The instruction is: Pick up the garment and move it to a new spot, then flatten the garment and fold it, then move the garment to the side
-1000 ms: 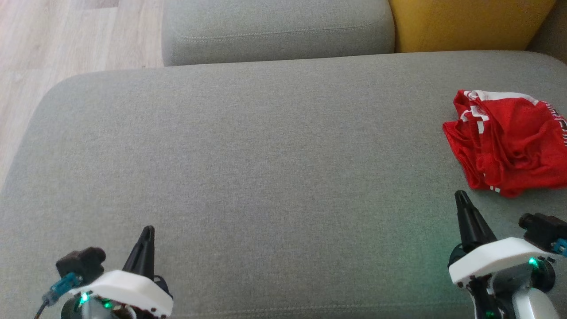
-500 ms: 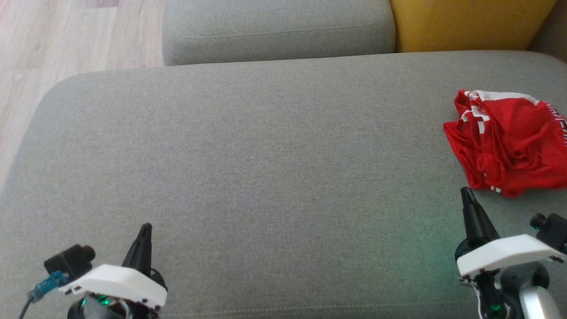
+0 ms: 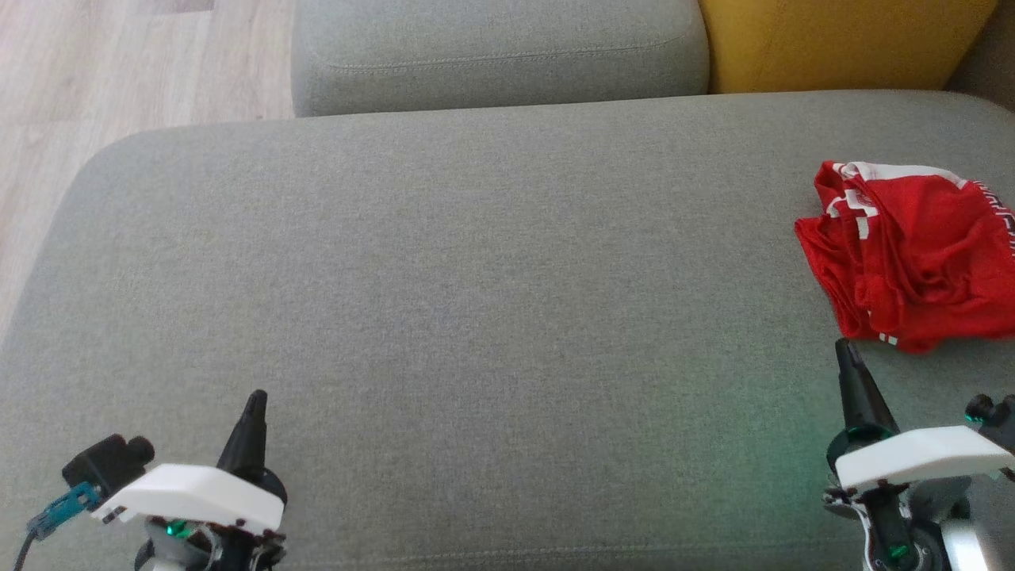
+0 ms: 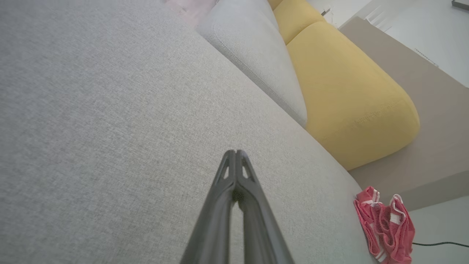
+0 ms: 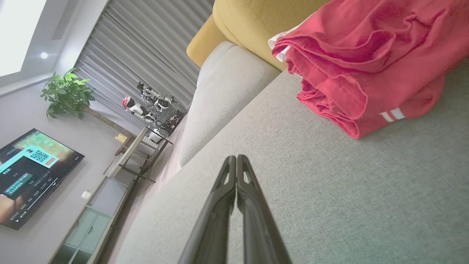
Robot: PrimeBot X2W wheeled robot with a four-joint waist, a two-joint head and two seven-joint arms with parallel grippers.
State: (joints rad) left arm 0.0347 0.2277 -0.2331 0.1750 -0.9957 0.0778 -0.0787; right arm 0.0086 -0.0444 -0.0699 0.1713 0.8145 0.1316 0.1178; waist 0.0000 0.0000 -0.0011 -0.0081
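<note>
Left gripper point(image 3: 255, 395): fingers pressed together, holding nothing, low over the near-left part of the grey seat cushion point(image 3: 476, 277). Wood floor point(image 3: 119, 63) lies beyond the cushion's left end.

Behind the seat are a grey back cushion point(image 3: 492, 55) and, to its right, a yellow cushion point(image 3: 833, 40). Both are well away from the work area, and nothing stands on the seat between the grippers.

Right gripper point(image 3: 842, 343): also closed and empty, tip just short of the garment's near edge.

Red garment point(image 3: 912, 254) sits at the far right of the seat, bunched in loose layers, white trim showing, partly past the edge of the head view. This fits either a heap waiting to be lifted or a rough fold already set aside.

Handling, my guess: light, limp knit that will sag and unroll when lifted, and grippy rather than slick. The best hold looks like the stacked hem nearest the right gripper, pinching through all the layers. The soft cushion will give under the fingertips.
</note>
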